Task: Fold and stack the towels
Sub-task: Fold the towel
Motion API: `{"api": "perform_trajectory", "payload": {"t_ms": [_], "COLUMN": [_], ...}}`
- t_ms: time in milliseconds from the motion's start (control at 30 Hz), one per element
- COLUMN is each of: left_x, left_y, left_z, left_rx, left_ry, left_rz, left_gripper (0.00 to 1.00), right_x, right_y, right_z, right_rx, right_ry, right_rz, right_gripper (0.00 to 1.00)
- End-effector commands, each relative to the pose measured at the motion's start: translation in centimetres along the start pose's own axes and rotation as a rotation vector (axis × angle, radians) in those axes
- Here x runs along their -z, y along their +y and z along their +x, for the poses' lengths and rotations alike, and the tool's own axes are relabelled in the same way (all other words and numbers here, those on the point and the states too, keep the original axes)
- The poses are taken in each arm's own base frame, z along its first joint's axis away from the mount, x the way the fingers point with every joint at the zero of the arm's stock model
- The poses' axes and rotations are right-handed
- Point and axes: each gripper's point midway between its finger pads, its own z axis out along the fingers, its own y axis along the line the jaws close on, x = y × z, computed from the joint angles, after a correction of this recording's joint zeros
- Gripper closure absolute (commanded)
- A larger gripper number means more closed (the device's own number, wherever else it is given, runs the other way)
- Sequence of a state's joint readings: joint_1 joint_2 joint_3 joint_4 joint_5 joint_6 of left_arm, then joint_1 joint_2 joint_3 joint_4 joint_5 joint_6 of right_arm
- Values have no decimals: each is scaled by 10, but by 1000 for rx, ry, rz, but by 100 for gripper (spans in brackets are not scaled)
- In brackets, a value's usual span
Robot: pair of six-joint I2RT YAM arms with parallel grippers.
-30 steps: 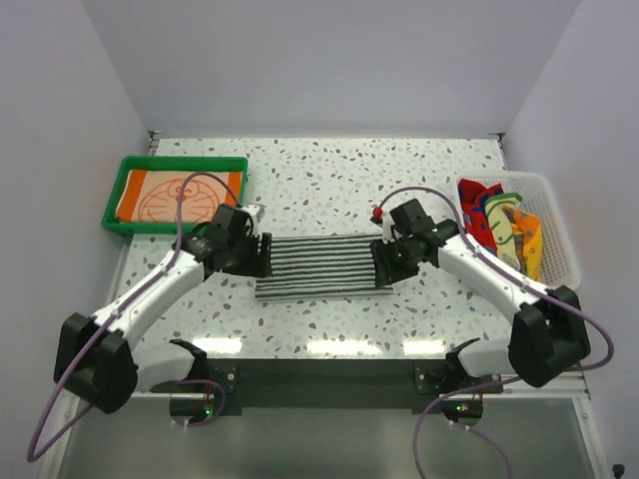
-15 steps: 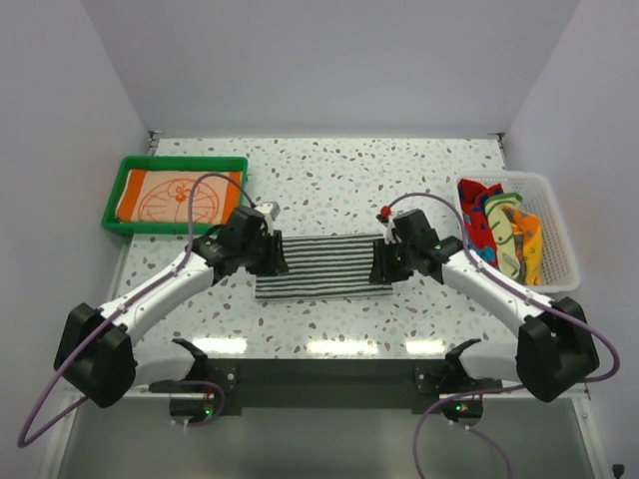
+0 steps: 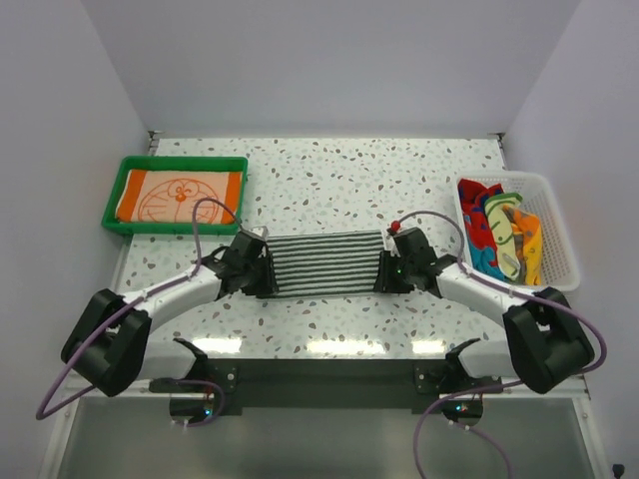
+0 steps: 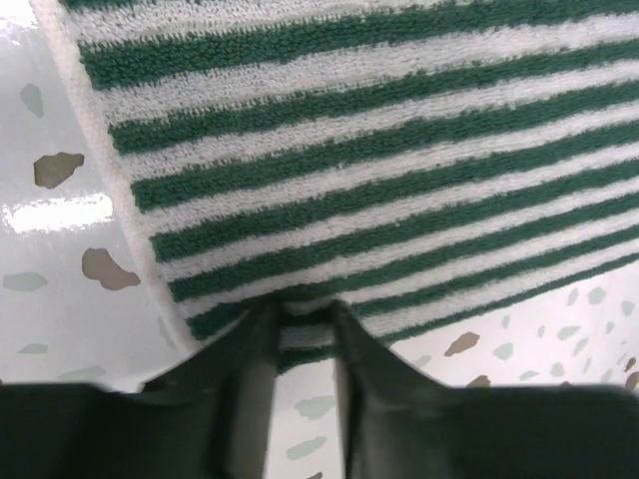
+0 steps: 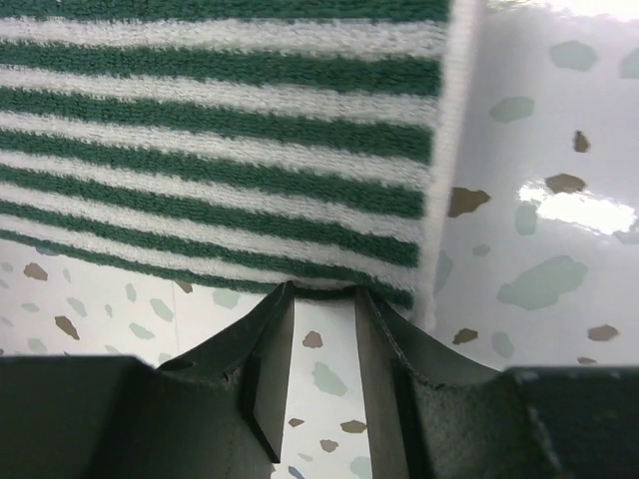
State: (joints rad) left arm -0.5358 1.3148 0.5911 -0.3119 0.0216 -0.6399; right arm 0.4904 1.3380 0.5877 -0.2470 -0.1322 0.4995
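A dark-and-white striped towel [image 3: 324, 263] lies flat on the table's middle. My left gripper [image 3: 268, 281] sits low at its near left corner. In the left wrist view the towel [image 4: 349, 150] fills the top, and that gripper [image 4: 303, 311] is partly open with the near hem between its fingers. My right gripper [image 3: 382, 278] is at the near right corner. In the right wrist view the towel's [image 5: 220, 150] near hem lies between the tips of that gripper [image 5: 322, 291], which stand narrow on it. An orange towel with a cartoon drawing [image 3: 180, 196] lies at the far left.
The orange towel rests in a green tray [image 3: 112, 210]. A white mesh basket [image 3: 559, 239] at the right edge holds several crumpled towels [image 3: 504, 232]. Speckled tabletop [image 3: 349, 180] stretches behind the striped towel, with white walls around.
Both grippers slid down to the striped towel's near corners, dropped to the table and narrowed their jaws onto its near hem. The towel's left edge shifted slightly inward.
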Motion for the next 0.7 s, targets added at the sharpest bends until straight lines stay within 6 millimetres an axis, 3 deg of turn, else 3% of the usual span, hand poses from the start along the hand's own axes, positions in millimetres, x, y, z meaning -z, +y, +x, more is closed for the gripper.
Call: {"api": "perform_trajectory", "payload": {"t_ms": [0,133,233,300,400,467,600,667], "left_x": [5,35,51,54,43,30,4,-9], "left_y": [18,-8,-19,-22,-12,-5,6,9], "left_z": [-3,-35,-64,-78,-84,-79,-64,-50], "left_rx": [30,11,-8,-15,-13,-9,5,15], "left_ry": [-32,-109,-180,-219,-218,-191,-138,-88], "left_rz": [-74,2,5,2,-31,-49,-59,-58], "left_gripper": [61,33,27,27,28,32,35,34], "right_x": [16,48,57,49,25,12,-36,-48], "right_y": [-17,13,26,32,37,41,23,14], "right_z": [-18,-69,-101,-121,-140,-152,-153,-152], "right_rx": [-5,54,101,119,133,134,110,93], "right_ry": [-79,-204,-253,-277,-284,-306,-233,-211], "right_rz": [97,37,32,28,24,10,46,54], "right_gripper": [64,57,57,57,59,60,59,57]}}
